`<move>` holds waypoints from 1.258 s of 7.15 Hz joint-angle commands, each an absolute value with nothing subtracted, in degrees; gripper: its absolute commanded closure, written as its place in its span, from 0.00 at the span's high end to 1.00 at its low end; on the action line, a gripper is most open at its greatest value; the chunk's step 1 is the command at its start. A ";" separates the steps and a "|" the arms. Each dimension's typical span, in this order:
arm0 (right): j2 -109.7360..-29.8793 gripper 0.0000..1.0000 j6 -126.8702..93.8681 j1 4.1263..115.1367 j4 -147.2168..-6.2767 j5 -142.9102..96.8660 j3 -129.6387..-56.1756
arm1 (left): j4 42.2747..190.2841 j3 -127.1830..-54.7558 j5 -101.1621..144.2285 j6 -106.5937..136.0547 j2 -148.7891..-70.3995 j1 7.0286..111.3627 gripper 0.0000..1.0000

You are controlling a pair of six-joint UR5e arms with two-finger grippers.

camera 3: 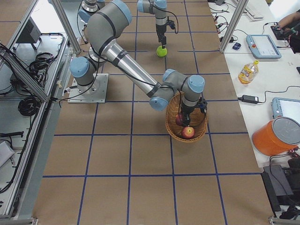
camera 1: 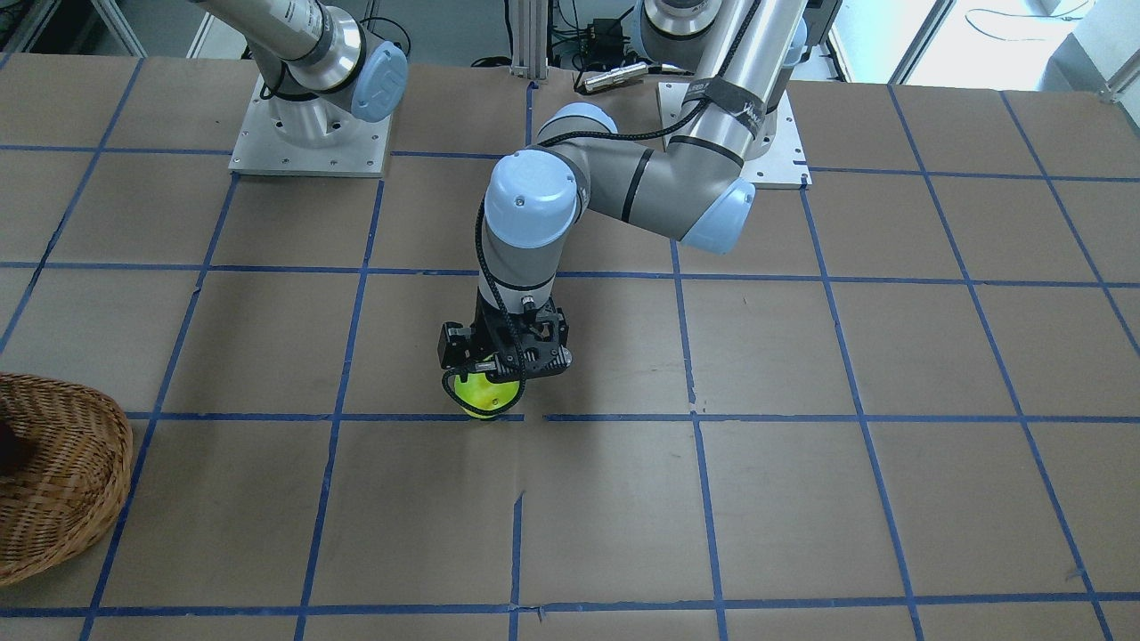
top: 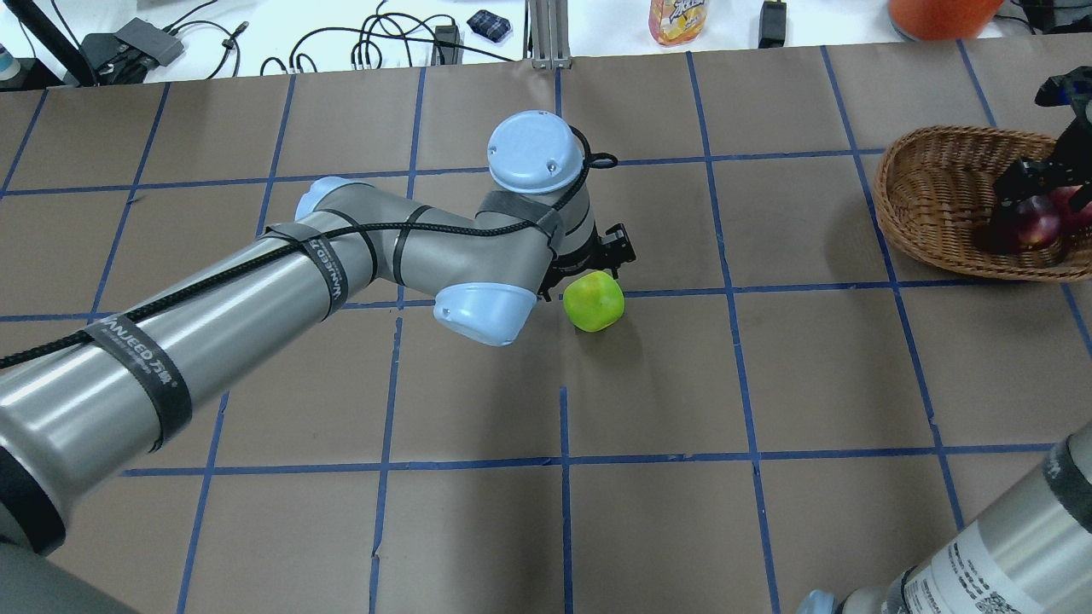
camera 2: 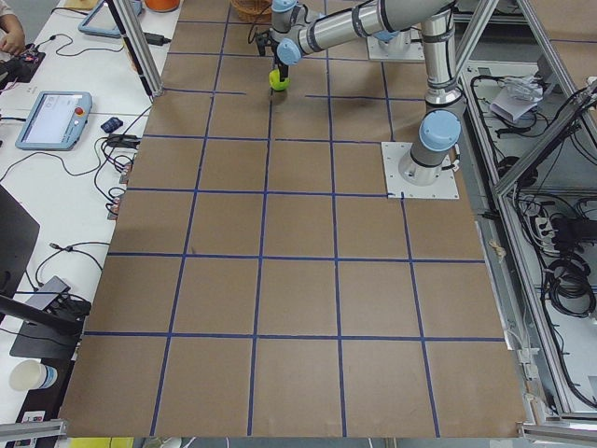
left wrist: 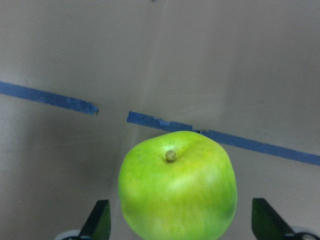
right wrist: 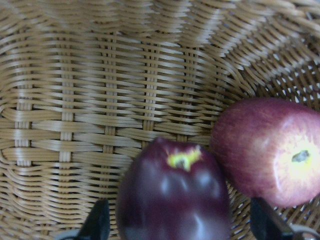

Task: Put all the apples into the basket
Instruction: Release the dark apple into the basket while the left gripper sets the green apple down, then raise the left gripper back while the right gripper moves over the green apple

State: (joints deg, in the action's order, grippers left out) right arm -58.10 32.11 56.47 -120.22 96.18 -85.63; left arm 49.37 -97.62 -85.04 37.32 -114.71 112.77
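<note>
The left gripper [left wrist: 182,225] gapes wide around the smooth green apple [left wrist: 177,187] on the table [left wrist: 225,60], far from the woven wicker basket [right wrist: 75,125], where the right gripper [right wrist: 180,225], equally wide, straddles the glossy, half-cropped maroon apple [right wrist: 172,200].

Three apples: maroon apple [right wrist: 172,200] and red apple [right wrist: 270,150] inside the single basket [top: 930,196], green apple [left wrist: 177,190] (stem up) well outside it.

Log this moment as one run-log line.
left gripper: open, straddling green apple on table | right gripper: open around dark apple in basket | red apple: in basket | remaining: green apple
</note>
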 commanded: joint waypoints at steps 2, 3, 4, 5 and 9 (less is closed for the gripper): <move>-65.10 1.00 31.12 59.57 -114.56 95.02 -85.61 | 56.40 -96.25 -84.64 24.92 -109.35 103.91 1.00; -69.48 1.00 24.24 63.59 -109.30 94.75 -85.69 | 61.99 -95.72 -85.94 16.69 -107.86 100.58 1.00; -72.13 1.00 12.60 69.46 -105.33 94.57 -85.78 | 67.36 -94.93 -89.18 5.91 -106.10 94.46 1.00; -73.99 1.00 3.43 76.05 -103.55 94.05 -85.69 | 68.98 -94.66 -89.38 0.23 -103.82 89.96 1.00; -69.99 1.00 -32.02 98.31 -104.41 93.78 -87.18 | 80.22 -92.91 -90.00 0.26 -92.74 89.74 1.00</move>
